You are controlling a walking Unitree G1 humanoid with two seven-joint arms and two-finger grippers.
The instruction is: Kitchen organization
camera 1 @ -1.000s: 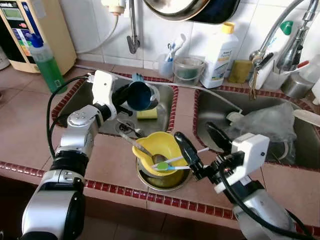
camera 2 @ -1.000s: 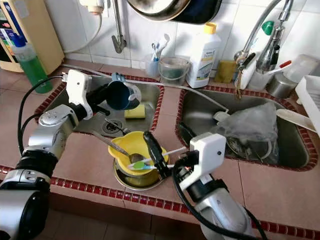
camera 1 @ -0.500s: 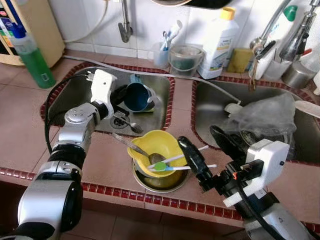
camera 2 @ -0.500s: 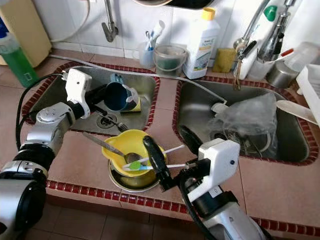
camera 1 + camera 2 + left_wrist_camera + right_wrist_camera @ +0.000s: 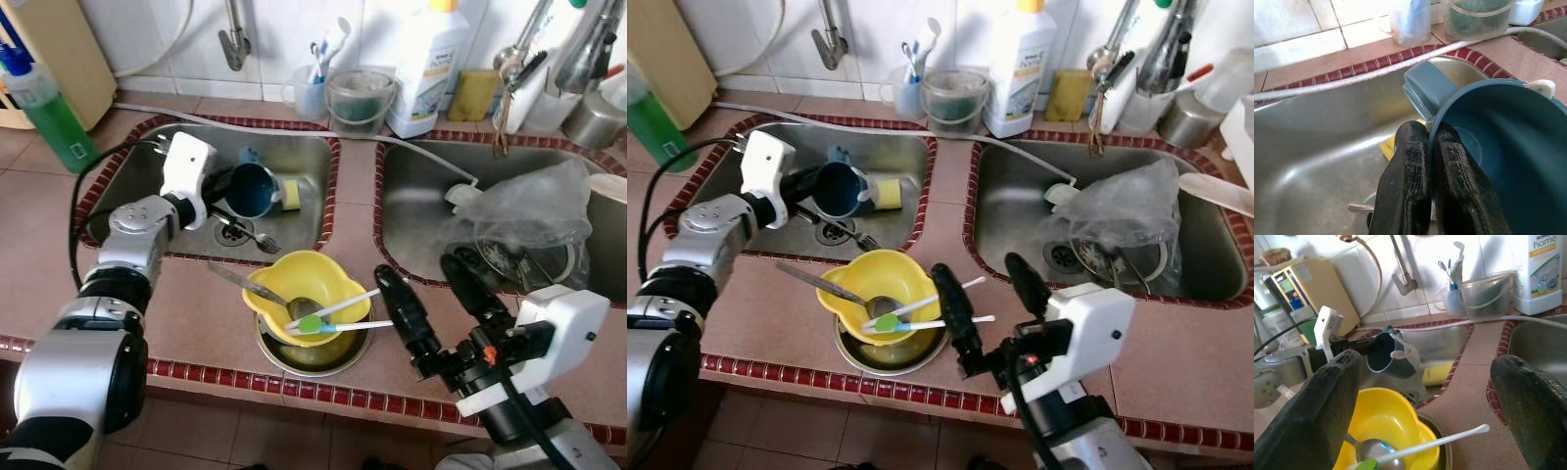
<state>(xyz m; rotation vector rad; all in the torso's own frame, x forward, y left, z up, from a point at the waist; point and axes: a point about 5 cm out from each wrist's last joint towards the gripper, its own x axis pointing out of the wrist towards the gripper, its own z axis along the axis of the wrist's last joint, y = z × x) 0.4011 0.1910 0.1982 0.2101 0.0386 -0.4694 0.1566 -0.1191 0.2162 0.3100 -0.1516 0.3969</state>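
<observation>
My left gripper [image 5: 223, 186] is shut on the rim of a dark blue mug [image 5: 253, 188], held on its side low in the left sink [image 5: 147, 176]. In the left wrist view one finger [image 5: 1405, 181] is outside and the other inside the mug [image 5: 1498, 147]. A yellow bowl [image 5: 294, 284] holding a spoon and white sticks with a green piece sits in a metal bowl [image 5: 318, 354] on the counter's front edge. Just right of the bowls, my right gripper [image 5: 419, 269] hangs open with nothing between its fingers [image 5: 1327, 406].
A yellow sponge [image 5: 291, 193] and a fork [image 5: 245, 235] lie in the left sink. A crumpled plastic bag [image 5: 529, 211] and dishes fill the right sink. A green bottle [image 5: 49, 117], a toothbrush cup [image 5: 312, 93], a clear tub [image 5: 361, 98] and a white detergent bottle [image 5: 426, 59] line the back.
The camera has tilted down. My left gripper has lowered the blue mug into the sink, next to the sponge. My right gripper has drawn slightly back from the yellow bowl.
</observation>
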